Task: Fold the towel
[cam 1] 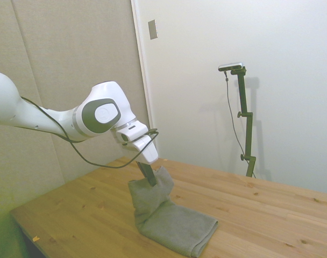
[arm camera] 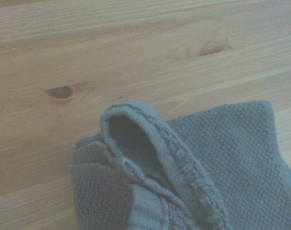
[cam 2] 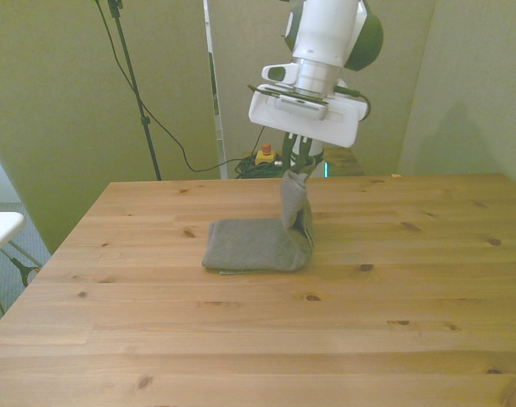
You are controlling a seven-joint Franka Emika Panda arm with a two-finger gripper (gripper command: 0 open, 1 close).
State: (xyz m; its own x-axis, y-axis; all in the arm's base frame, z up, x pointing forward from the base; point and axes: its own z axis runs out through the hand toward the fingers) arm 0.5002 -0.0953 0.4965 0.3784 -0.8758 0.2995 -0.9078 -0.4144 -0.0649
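The grey-taupe towel [cam 1: 171, 220] [cam 2: 254, 243] lies folded on the wooden table, with one end pulled up off the surface into a standing flap. My gripper [cam 1: 151, 178] [cam 2: 299, 167] is shut on the top of that raised end, a little above the table. In the wrist view the towel [arm camera: 217, 163] fills the lower part, its hemmed edge curling up toward the camera over the flat layer.
The wooden table [cam 1: 271, 209] [cam 2: 266, 339] spreads wide around the towel. A black cable hangs from the arm. Beyond the table's far edge a small red and yellow thing [cam 2: 265, 153] sits on a wooden stand among cables.
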